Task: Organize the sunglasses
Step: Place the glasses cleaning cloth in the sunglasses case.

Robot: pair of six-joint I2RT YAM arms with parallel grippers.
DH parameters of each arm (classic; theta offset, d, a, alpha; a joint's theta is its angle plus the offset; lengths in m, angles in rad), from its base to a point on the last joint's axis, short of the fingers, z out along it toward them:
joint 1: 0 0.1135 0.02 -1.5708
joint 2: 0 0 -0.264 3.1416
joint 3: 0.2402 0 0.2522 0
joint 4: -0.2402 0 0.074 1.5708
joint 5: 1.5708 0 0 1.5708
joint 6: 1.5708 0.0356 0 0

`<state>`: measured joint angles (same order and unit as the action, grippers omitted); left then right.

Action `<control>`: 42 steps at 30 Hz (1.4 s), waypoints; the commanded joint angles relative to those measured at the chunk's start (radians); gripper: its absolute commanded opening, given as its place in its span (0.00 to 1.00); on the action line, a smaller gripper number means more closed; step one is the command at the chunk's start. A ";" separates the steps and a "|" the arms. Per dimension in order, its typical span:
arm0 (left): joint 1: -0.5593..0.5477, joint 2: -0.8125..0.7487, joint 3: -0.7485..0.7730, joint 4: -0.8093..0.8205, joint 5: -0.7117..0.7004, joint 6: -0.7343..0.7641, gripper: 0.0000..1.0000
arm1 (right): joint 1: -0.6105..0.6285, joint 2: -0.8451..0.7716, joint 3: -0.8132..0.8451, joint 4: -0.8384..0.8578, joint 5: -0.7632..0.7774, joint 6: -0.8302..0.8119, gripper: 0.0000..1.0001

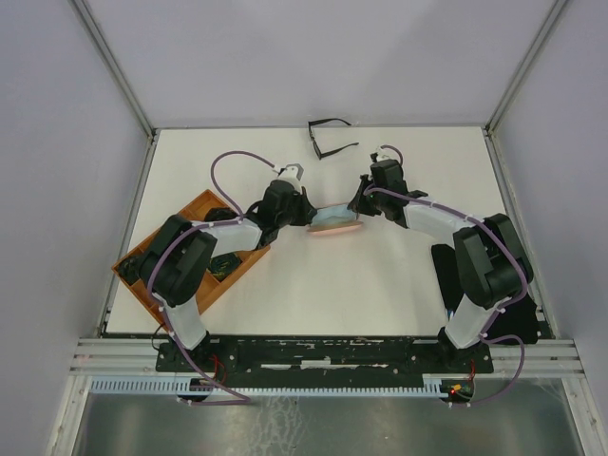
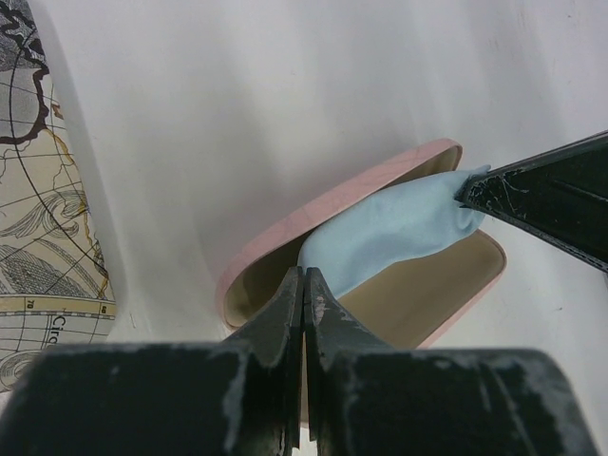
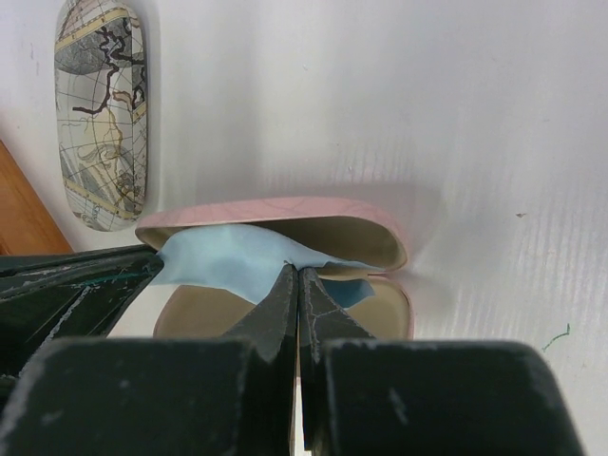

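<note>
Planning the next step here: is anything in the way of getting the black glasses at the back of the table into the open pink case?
Yes. The light-blue cloth is stretched across the open pink case, pinched by the left gripper and right gripper. Only bare table lies between case and glasses.

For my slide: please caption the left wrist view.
Both arms' jaws, shut, hold a light-blue cloth across the open pink case.

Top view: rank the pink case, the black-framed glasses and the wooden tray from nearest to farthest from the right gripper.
1. pink case, right beside the right gripper, mid-table.
2. black-framed glasses, at the far edge.
3. wooden tray, on the left.
</note>
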<state>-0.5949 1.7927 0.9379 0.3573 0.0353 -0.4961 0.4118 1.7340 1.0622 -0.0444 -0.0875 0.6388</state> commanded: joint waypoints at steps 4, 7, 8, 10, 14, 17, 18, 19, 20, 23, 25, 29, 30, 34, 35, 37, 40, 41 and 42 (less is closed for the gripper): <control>0.003 0.019 -0.002 0.065 0.001 0.021 0.03 | -0.009 0.020 0.017 0.046 -0.001 0.005 0.00; 0.007 0.025 0.007 0.072 -0.011 0.023 0.03 | -0.015 0.036 0.032 0.044 -0.001 0.005 0.00; 0.009 0.027 0.010 0.072 -0.013 0.024 0.03 | -0.018 0.042 0.036 0.044 -0.001 0.004 0.00; 0.013 0.032 0.018 0.070 -0.015 0.028 0.03 | -0.021 0.053 0.044 0.048 -0.007 0.005 0.00; 0.024 0.043 0.027 0.072 -0.014 0.031 0.03 | -0.025 0.073 0.056 0.057 -0.016 0.008 0.00; 0.031 0.046 0.027 0.080 -0.015 0.030 0.03 | -0.030 0.083 0.062 0.068 -0.021 0.013 0.00; 0.032 0.047 0.025 0.082 -0.015 0.030 0.03 | -0.031 0.086 0.065 0.069 -0.023 0.014 0.00; 0.034 0.047 0.024 0.085 -0.017 0.030 0.03 | -0.030 0.088 0.065 0.072 -0.024 0.015 0.00; 0.036 0.045 0.022 0.089 -0.016 0.028 0.03 | -0.032 0.088 0.065 0.079 -0.026 0.016 0.00; 0.040 0.043 0.018 0.103 -0.015 0.029 0.03 | -0.035 0.092 0.064 0.094 -0.027 0.019 0.00; 0.042 0.044 0.018 0.113 -0.011 0.030 0.03 | -0.037 0.091 0.065 0.102 -0.032 0.019 0.00; 0.046 0.046 0.018 0.130 -0.008 0.031 0.03 | -0.040 0.098 0.067 0.110 -0.035 0.021 0.00; 0.048 0.049 0.018 0.131 -0.008 0.031 0.03 | -0.041 0.098 0.067 0.112 -0.034 0.020 0.00; 0.055 0.061 0.026 0.136 -0.006 0.031 0.03 | -0.046 0.107 0.073 0.113 -0.034 0.022 0.00; 0.057 0.064 0.028 0.137 -0.006 0.031 0.03 | -0.047 0.110 0.077 0.112 -0.034 0.022 0.01; 0.060 0.071 0.034 0.137 -0.006 0.030 0.03 | -0.050 0.114 0.080 0.113 -0.037 0.024 0.05; 0.065 0.084 0.047 0.137 -0.002 0.030 0.04 | -0.052 0.111 0.079 0.113 -0.039 0.024 0.11; 0.065 0.089 0.053 0.137 0.000 0.031 0.04 | -0.053 0.107 0.077 0.112 -0.040 0.024 0.14; 0.066 0.094 0.059 0.136 0.001 0.033 0.05 | -0.053 0.102 0.074 0.112 -0.039 0.023 0.19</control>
<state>-0.5404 1.8633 0.9455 0.4438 0.0345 -0.4961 0.3687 1.8412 1.1015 0.0299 -0.1303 0.6605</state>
